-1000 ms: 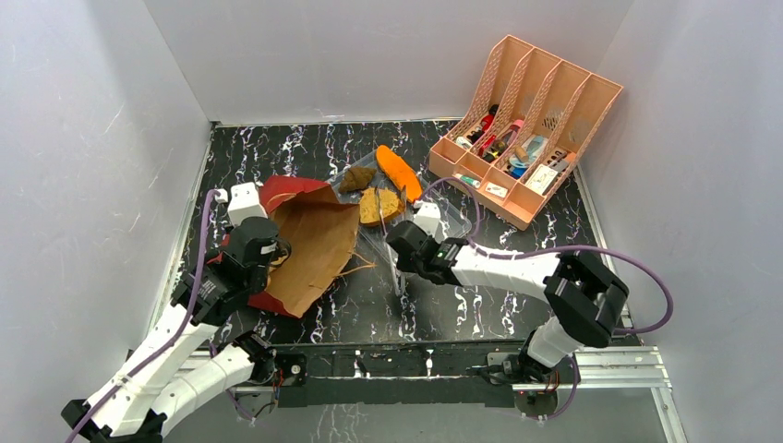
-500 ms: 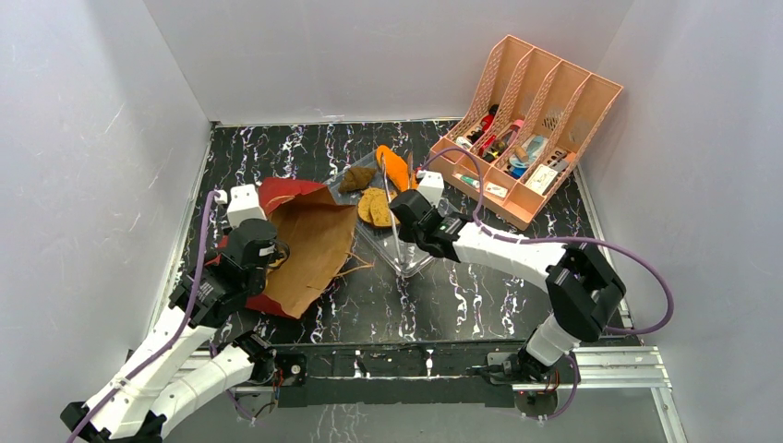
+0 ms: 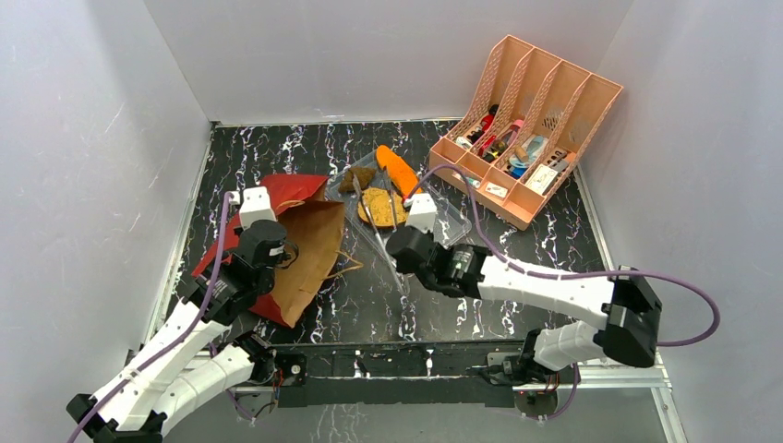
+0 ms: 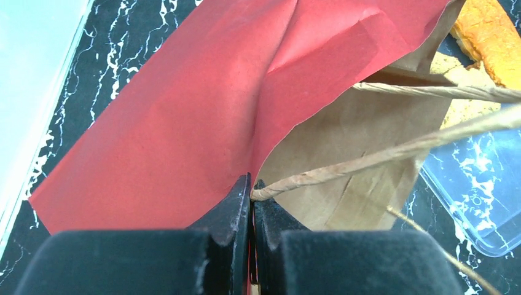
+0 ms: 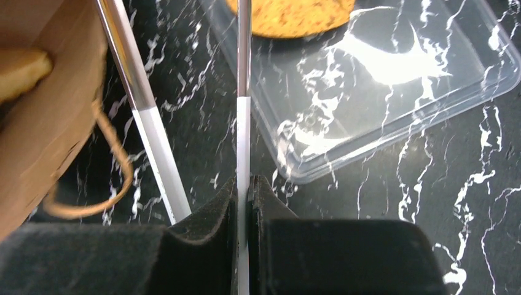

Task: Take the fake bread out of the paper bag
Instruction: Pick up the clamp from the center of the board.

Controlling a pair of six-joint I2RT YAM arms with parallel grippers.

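Note:
The paper bag lies on its side at the left, red outside, brown inside, mouth facing right. My left gripper is shut on its rim where a twisted handle is attached; in the left wrist view the left gripper pinches red paper. My right gripper is shut on one arm of metal tongs, just right of the bag mouth, and the other arm stands free. Fake bread lies in a clear tray: an orange loaf, a dark lump and a tan round piece. A yellowish piece shows inside the bag.
A pink desk organizer with small items stands at the back right. White walls close in the black marbled table on three sides. A loose handle loop of the bag lies on the table near the tongs.
My right gripper reached over the tray with the tongs, then drew back toward the near edge and left. My left gripper moved only slightly with the bag rim, narrowing the bag's mouth.

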